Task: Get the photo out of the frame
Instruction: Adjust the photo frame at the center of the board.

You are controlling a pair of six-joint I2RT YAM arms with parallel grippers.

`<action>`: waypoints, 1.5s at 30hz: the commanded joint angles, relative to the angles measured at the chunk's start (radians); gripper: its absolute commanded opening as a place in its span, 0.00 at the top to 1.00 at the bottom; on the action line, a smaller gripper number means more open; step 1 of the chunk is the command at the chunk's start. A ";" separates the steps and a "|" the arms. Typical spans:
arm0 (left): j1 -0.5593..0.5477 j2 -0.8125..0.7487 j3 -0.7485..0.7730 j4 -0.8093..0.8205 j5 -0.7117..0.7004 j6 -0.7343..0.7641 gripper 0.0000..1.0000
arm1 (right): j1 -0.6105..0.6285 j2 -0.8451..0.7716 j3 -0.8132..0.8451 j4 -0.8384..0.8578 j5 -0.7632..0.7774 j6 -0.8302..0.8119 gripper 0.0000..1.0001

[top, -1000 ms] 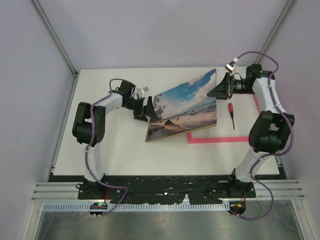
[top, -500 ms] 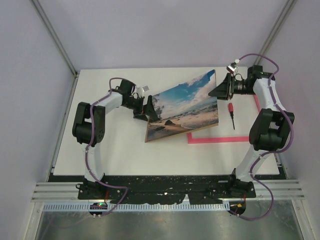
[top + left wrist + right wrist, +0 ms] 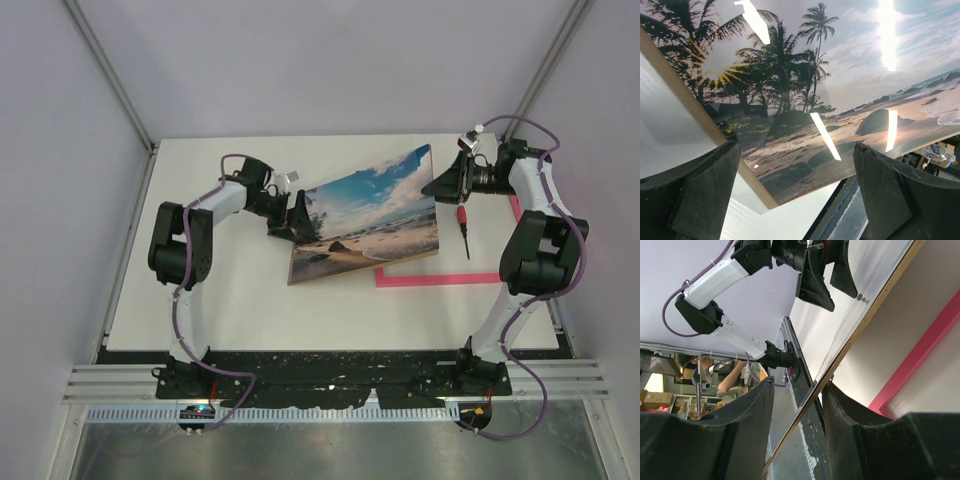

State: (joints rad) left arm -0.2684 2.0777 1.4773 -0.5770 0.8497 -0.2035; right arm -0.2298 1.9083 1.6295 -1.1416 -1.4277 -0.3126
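Left arm stretched low, left gripper (image 3: 297, 216) spread wide around photo (image 3: 366, 215) corner. Right arm elbow-up, right gripper (image 3: 441, 186) straddling tilted photo's edge; clamp unclear.

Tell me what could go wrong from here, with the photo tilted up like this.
1. The right pincer straddles the photo at its edge, with a gap showing beside one finger. The tilted photo could slip out and drop onto the frame or the screwdriver.
2. The left pincer stands open at the opposite edge, so it likely gives no hold. Closing it off-line might scuff the glossy face.
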 commanded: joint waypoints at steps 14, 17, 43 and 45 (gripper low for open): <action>-0.012 0.032 0.060 -0.052 0.015 0.027 0.00 | -0.009 -0.118 -0.059 0.241 0.243 0.250 0.69; -0.014 0.035 0.064 -0.060 0.014 0.030 0.00 | -0.006 -0.109 -0.057 0.244 0.341 0.260 0.69; -0.032 0.058 0.097 -0.098 0.000 0.052 0.00 | 0.032 0.055 0.010 0.082 0.084 0.127 0.46; -0.032 0.056 0.098 -0.101 0.000 0.053 0.00 | 0.066 0.044 0.004 0.098 0.160 0.124 0.46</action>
State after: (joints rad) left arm -0.2829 2.1201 1.5463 -0.6712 0.8547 -0.1741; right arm -0.2276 2.0029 1.5978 -0.9913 -1.2190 -0.1352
